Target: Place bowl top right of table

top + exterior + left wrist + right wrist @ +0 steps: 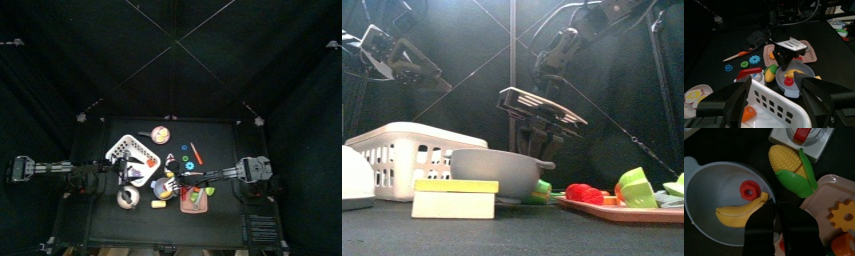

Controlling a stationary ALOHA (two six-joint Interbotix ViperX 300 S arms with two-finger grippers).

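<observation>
The blue-grey bowl (pixel 714 190) stands on the black table (pixel 221 225), near its front middle (pixel 163 188). A yellow banana (pixel 741 214) and a small red piece (pixel 749 189) lie in it. My right gripper (pixel 777 215) hangs over the bowl's rim with its jaws closed on the rim. The front view shows this gripper (pixel 540 135) reaching down to the bowl (pixel 492 166). In the left wrist view the bowl (pixel 797 82) sits just past the white rack. My left gripper (pixel 781 100) is open and empty, held above the rack at the table's left (pixel 96 180).
A white rack (pixel 131 150) stands left of the bowl, with a pink pan (pixel 160 134) behind it. A white kettle (pixel 128 198) lies at the front left. A pink tray (pixel 623 208) of toy food and a corn cob (pixel 791 163) lie right of the bowl. A yellow block (pixel 456 198) is in front.
</observation>
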